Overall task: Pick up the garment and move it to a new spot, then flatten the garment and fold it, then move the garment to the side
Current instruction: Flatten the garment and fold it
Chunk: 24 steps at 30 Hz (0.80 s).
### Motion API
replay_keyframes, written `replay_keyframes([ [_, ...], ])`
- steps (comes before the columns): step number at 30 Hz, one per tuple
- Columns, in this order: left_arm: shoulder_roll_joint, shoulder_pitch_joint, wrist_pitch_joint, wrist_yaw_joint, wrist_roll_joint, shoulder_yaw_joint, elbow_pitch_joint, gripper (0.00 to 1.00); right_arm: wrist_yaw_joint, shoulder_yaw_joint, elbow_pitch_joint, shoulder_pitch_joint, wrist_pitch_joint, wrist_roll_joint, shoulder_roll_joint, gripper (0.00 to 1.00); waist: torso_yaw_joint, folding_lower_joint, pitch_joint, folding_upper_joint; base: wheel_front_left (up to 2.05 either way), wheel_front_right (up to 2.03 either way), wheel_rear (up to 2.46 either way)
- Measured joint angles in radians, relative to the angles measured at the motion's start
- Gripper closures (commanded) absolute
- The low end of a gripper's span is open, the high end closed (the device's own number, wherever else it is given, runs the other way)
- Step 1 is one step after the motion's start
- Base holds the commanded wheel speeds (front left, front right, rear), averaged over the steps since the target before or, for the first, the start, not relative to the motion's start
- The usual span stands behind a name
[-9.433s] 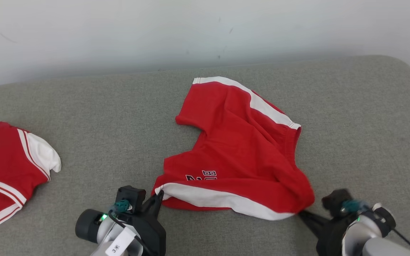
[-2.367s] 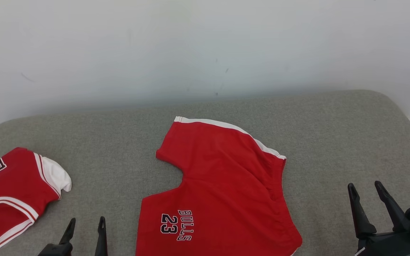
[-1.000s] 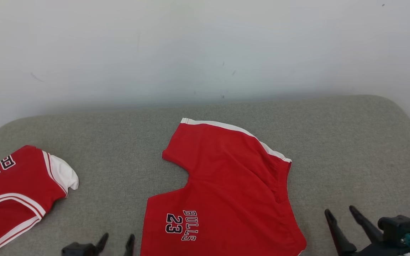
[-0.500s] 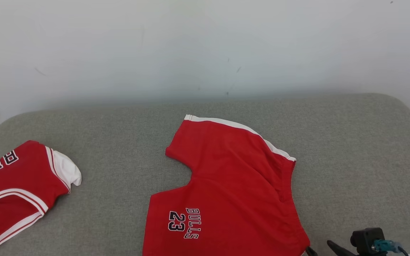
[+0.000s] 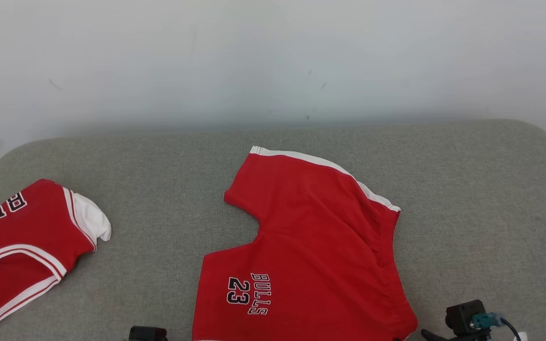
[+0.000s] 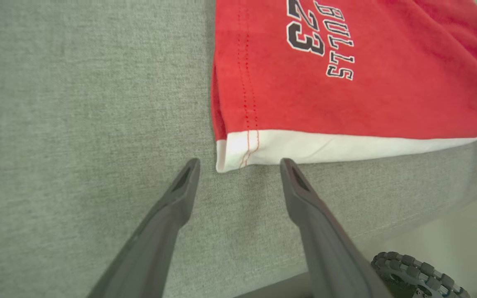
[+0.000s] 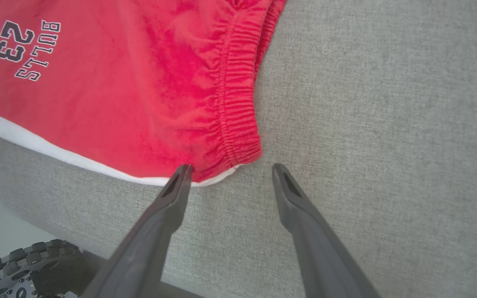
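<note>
Since the red cotton basketball shorts with white trim (image 5: pixel 311 246) already lie spread across the middle of the grey fabric cushion (image 5: pixel 467 189), we judge the flattening nearly done and the folding next. At the cushion's front edge our left gripper (image 6: pixel 239 164) straddles the white hem corner and our right gripper (image 7: pixel 231 167) the gathered waistband corner, both spread wide and empty, so each can pinch its corner.

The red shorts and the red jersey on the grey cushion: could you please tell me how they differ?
The shorts lie spread out in the middle of the cushion; the jersey sits bunched at the left edge. The shorts read BULLS 23 in small print; the jersey shows larger, cut-off letters. Both are red with white trim.
</note>
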Motion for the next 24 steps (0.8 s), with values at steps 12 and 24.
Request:
replay_keyframes([
  [12,-0.017,-0.041,-0.002,-0.007,-0.008,-0.011,0.066,0.76,0.007,0.028,0.065,-0.044,0.015,-0.016,0.032,1.00,0.002,0.0000,0.009,0.0000,0.00,0.00,0.00],
  [24,-0.010,-0.045,-0.055,-0.008,-0.001,-0.024,0.084,1.00,0.025,0.022,0.100,-0.058,-0.005,-0.015,0.035,1.00,-0.001,0.0000,0.013,0.0000,0.00,0.00,0.00],
])
